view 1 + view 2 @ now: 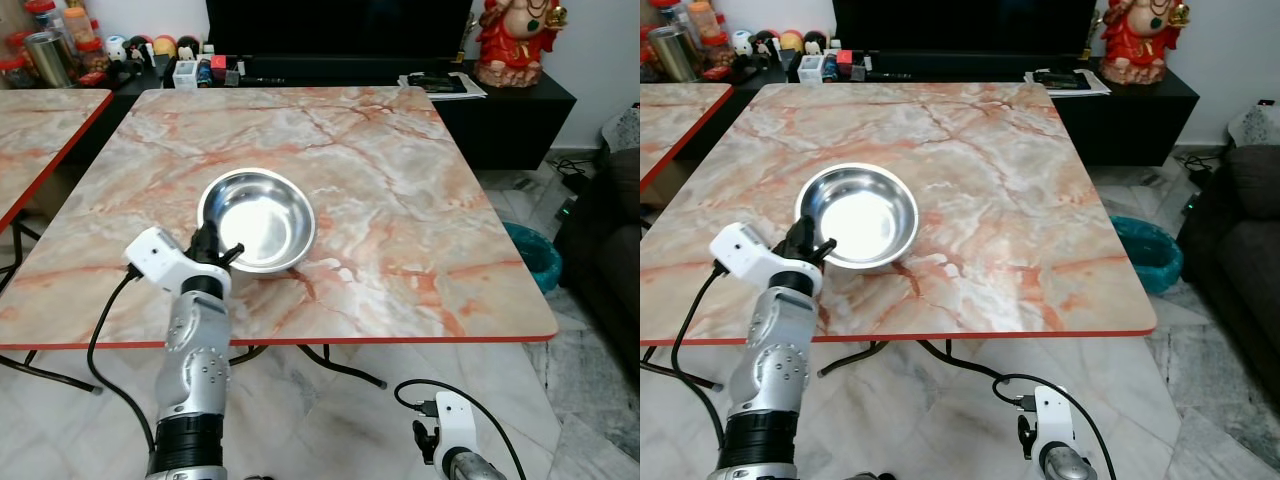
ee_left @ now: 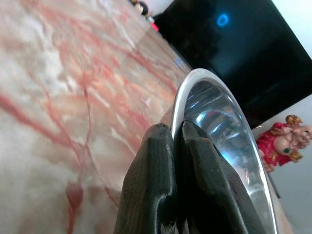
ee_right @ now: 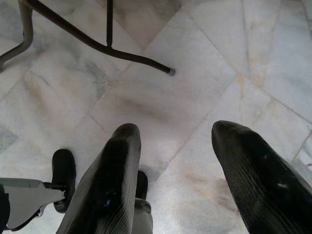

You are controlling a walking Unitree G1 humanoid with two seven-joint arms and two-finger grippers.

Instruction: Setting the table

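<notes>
Just above the marble table point(image 1: 400, 200), near its front edge, hangs the steel bowl point(image 1: 258, 218). My left gripper point(image 1: 212, 250) is pinched tight on its rim at 7 o'clock, one finger inside, one outside. To do this well: lower flat, release only once the base is fully seated, back out along the rim so it doesn't tip. Right gripper point(image 3: 173, 146) hangs idle over the floor tiles point(image 3: 204, 58), fingers spread apart. Second table point(image 1: 40, 120) at 10 o'clock, TV cabinet point(image 1: 500, 110) at 12, teal bin point(image 1: 535, 255) at 3.
</notes>
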